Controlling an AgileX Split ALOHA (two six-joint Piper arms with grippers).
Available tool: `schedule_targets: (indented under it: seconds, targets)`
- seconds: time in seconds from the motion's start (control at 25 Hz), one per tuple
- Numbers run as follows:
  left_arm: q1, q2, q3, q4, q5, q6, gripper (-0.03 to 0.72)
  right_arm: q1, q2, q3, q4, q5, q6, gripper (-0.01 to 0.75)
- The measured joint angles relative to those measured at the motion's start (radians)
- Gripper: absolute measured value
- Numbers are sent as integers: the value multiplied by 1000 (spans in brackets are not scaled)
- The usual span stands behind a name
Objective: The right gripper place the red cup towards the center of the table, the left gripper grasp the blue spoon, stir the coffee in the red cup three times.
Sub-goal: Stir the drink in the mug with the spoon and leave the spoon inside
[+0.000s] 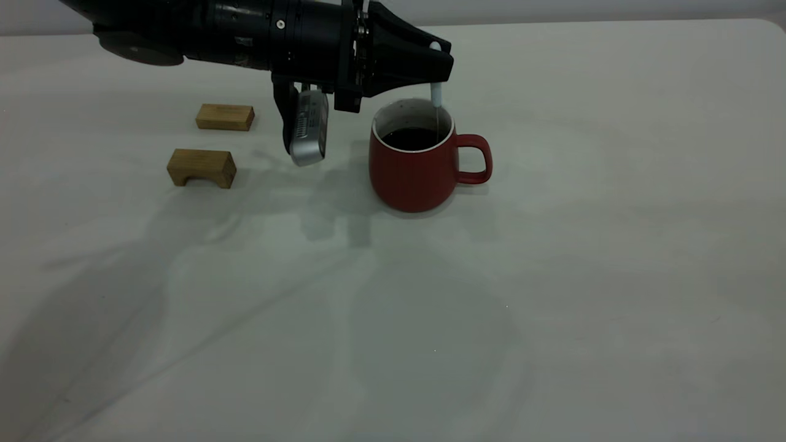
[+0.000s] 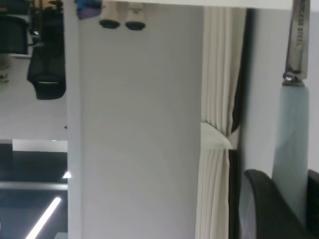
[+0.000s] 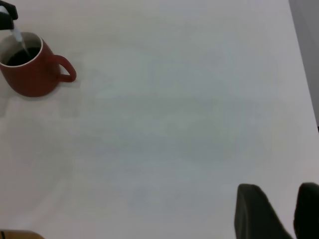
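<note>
The red cup (image 1: pixel 411 175) stands upright on the table (image 1: pixel 552 276), handle pointing right, with dark coffee (image 1: pixel 412 138) inside. My left gripper (image 1: pixel 439 61) hovers just above the cup's rim, shut on the pale handle of the blue spoon (image 1: pixel 436 93). The spoon hangs straight down, its thin metal neck reaching into the coffee; its bowl is hidden. In the left wrist view the blue spoon (image 2: pixel 291 134) sits between the jaws of the left gripper (image 2: pixel 289 191). My right gripper (image 3: pixel 278 190) is mostly shut and holds nothing, far from the red cup (image 3: pixel 27 74).
Two tan wooden blocks (image 1: pixel 225 116) (image 1: pixel 202 167) lie left of the cup, under the left arm. The table's far edge runs behind the cup, with a rounded corner at the back right. Bare tabletop spreads in front of and to the right of the cup.
</note>
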Motion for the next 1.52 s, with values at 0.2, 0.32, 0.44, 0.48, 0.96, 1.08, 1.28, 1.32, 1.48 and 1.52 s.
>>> schedule_targets:
  seconds: [0.2,0.32,0.44,0.48,0.96,1.08,1.28,1.32,1.48,1.52]
  targets:
    - [0,-47,0,116,-106,-30,179,0,0,0,0,0,0,237]
    - [0,-62,-4,159,-153,-22,179,0,0,0,0,0,0,237]
    - [0,-59,-5,163,-174,32,179,0,0,0,0,0,0,237]
    - [1,-55,-6,154,-173,57,179,0,0,0,0,0,0,237]
    - [1,-5,-9,81,-43,116,179,0,0,0,0,0,0,237]
    - [1,-5,-9,80,-40,117,179,0,0,0,0,0,0,237]
    - [1,-5,-9,80,-39,117,182,0,0,0,0,0,0,237]
    - [1,-5,-9,80,-39,117,193,0,0,0,0,0,0,237]
    - [1,-5,-9,80,-35,117,289,0,0,0,0,0,0,237]
    - [1,-5,-9,80,-33,117,315,0,0,0,0,0,0,237]
